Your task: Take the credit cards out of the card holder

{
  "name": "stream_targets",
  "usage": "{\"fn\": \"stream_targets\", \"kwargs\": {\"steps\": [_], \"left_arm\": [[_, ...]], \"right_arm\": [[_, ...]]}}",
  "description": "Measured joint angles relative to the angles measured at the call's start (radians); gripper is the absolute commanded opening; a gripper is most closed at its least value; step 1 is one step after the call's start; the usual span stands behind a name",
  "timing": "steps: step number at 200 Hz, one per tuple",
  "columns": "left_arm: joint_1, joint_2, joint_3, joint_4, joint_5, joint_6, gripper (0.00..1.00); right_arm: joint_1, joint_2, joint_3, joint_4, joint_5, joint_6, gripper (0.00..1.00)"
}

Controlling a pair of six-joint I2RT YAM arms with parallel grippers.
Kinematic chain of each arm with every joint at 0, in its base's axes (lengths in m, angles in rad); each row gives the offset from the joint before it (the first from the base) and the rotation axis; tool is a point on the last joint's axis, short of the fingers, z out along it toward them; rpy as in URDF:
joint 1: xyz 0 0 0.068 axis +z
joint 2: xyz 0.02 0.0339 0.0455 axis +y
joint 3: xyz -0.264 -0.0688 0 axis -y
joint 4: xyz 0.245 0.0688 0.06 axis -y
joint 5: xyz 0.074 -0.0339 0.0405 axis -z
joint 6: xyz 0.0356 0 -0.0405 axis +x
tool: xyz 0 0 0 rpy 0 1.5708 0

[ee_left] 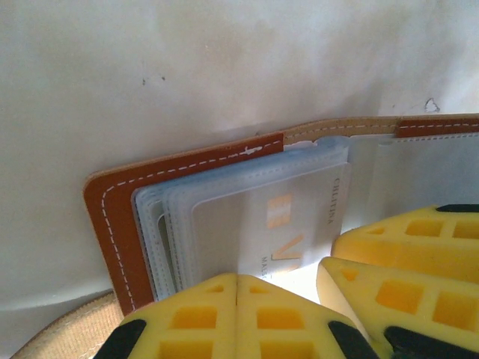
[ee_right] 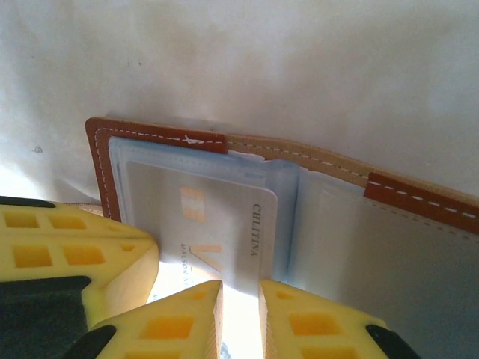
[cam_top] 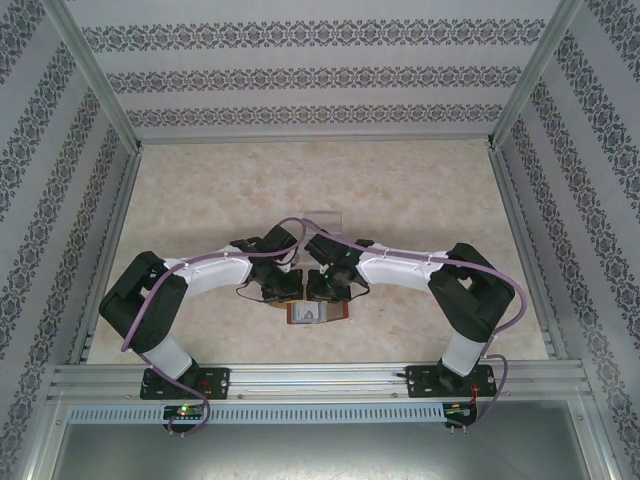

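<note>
Two grippers meet over the open card holder (cam_top: 318, 313), where we press our left gripper (ee_left: 236, 299), jaws fully closed, onto the clear sleeves just ahead of it, while our right gripper (ee_right: 241, 314) stands slightly parted around the whitish credit card (ee_right: 217, 224) edge.

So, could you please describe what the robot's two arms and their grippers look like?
Both arms have white tube-like links between bulky black joint housings, on black bases bolted to an aluminium rail. A purple cable loops along each. The finger pads are bright yellow blocks moulded with square recesses, on black mounts.
</note>
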Motion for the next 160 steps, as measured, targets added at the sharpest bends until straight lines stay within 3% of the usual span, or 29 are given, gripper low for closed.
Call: {"fn": "stream_targets", "kwargs": {"steps": [160], "left_arm": [[0.0,0.0,0.002,-0.023,-0.02,0.001,0.04]], "right_arm": [[0.0,-0.031,0.0,-0.054,0.039,-0.003,0.27]]}}
